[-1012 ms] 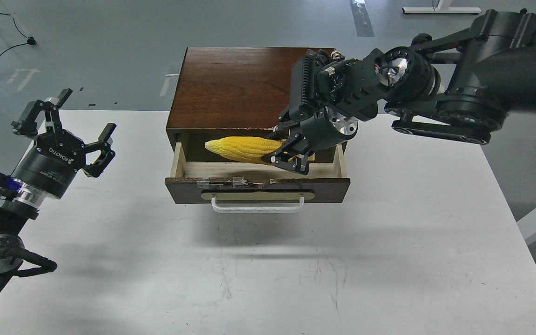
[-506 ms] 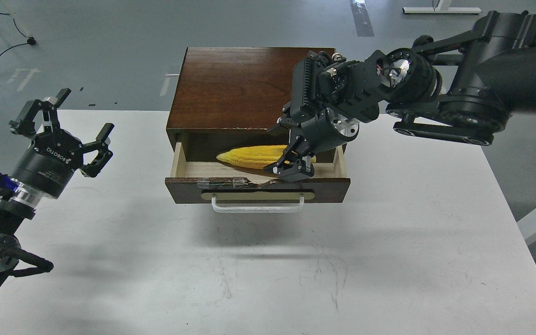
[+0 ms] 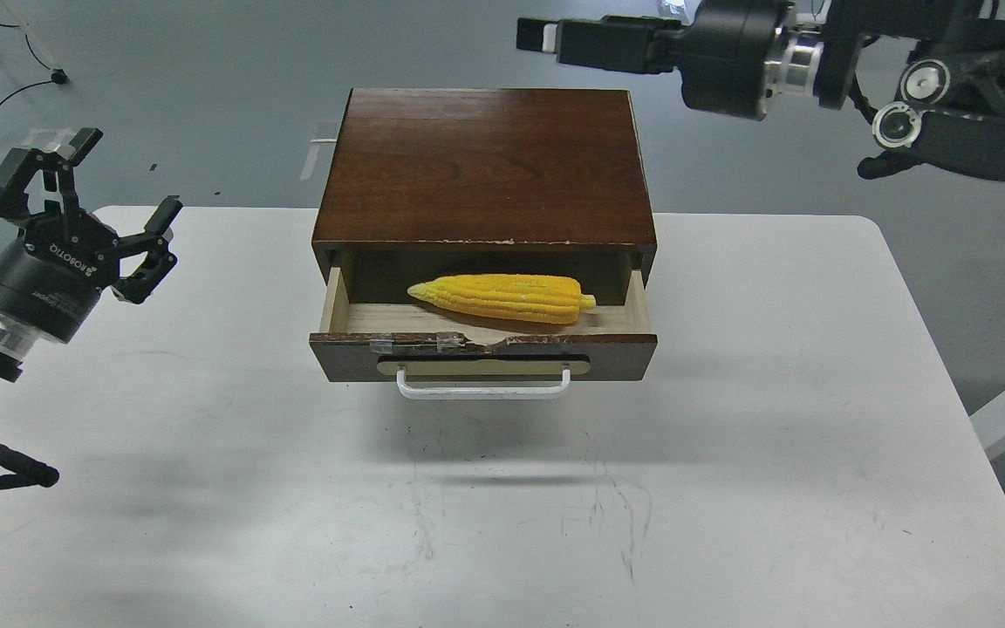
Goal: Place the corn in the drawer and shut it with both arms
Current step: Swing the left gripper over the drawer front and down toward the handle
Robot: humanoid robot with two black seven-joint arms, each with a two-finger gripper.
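While the bright yellow ribbed toy corn cob [image 3: 502, 298] lay inside the pulled-out dark brown wooden drawer [image 3: 482, 351], neither gripper touched it. Its long axis ran left to right, roughly parallel to the drawer front; the tapered tip pointed to the left and the blunt stem end to the right. It rested on the pale wood floor of the drawer, in the open part, fully in view in front of the dark brown wooden cabinet [image 3: 485, 166]. The drawer front carried a white bar handle [image 3: 482, 385] on a beige oval plate, and its top edge was chipped and taped.

The cabinet sat at the far edge of the white table [image 3: 729, 488].

The left gripper [image 3: 84, 209] hovered over the table's left far corner, well apart from the drawer, its black fingers [image 3: 158, 228] spread wide with nothing between them. The right gripper [image 3: 546, 37] was raised high beyond the cabinet's back right corner, pointing left, well clear of the corn; it showed dark and edge-on, so I could not tell whether its fingers were spread or pressed together. Nothing was visibly held in it.
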